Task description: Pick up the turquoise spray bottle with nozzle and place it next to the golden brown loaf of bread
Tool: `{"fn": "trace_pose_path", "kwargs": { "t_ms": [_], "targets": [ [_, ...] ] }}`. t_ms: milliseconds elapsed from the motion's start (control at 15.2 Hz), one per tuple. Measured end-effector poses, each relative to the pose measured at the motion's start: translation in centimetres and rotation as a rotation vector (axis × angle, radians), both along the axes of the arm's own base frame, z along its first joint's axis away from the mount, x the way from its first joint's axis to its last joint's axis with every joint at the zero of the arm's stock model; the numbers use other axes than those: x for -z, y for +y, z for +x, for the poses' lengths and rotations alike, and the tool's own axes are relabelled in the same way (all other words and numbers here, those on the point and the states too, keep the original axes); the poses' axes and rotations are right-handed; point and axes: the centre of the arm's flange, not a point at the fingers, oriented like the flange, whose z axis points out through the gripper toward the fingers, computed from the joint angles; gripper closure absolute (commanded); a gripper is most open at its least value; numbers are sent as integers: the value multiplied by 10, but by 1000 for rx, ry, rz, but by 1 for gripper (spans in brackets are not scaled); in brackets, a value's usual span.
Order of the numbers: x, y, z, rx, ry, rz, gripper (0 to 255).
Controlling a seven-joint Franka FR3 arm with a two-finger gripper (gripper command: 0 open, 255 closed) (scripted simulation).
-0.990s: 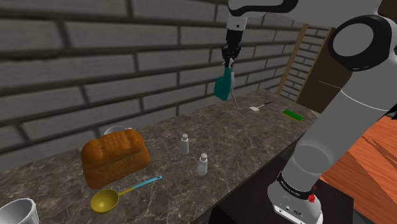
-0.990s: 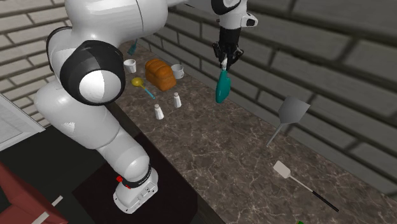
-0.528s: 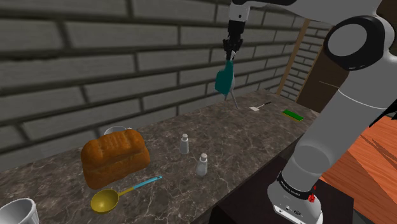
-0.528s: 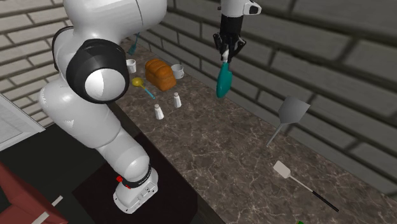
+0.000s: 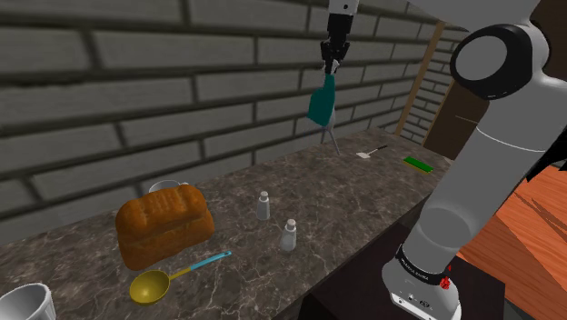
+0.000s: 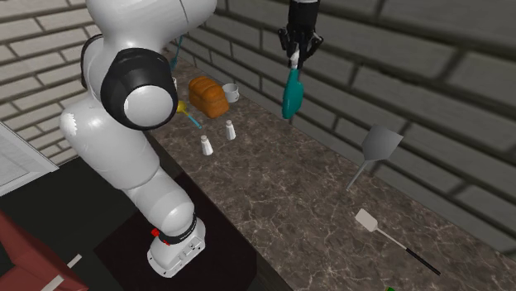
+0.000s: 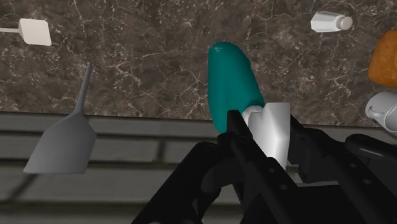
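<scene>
The turquoise teardrop spray bottle (image 5: 320, 105) is pinched at its top by the black two-finger gripper (image 5: 329, 65) and hung high above the dark marble counter (image 5: 363, 195). Pickup is judged done; placement beside the distant golden brown bread loaf (image 5: 164, 223) is left.

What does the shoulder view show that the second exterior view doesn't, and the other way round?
Shoulder view, not the other: a slanted wooden frame past the end of the brick wall. Second exterior view, not the other: the broad blade of the grey spatula leaning on that wall, and a white panel at that view's left edge. Both: the fingers shut on the turquoise spray bottle, held high above the marble counter, plus the bread loaf and two shakers.
</scene>
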Motion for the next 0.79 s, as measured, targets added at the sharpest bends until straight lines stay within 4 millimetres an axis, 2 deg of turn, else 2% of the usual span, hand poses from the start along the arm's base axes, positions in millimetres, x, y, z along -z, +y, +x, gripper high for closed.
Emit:
{"fn": "trace_pose_path", "kwargs": {
  "t_ms": [330,396,792],
  "targets": [
    [-25,-1,1,0,0,0,255],
    [-27,5,-1,0,0,0,255],
    [-23,79,-14,-2,0,0,255]
  ]
}}
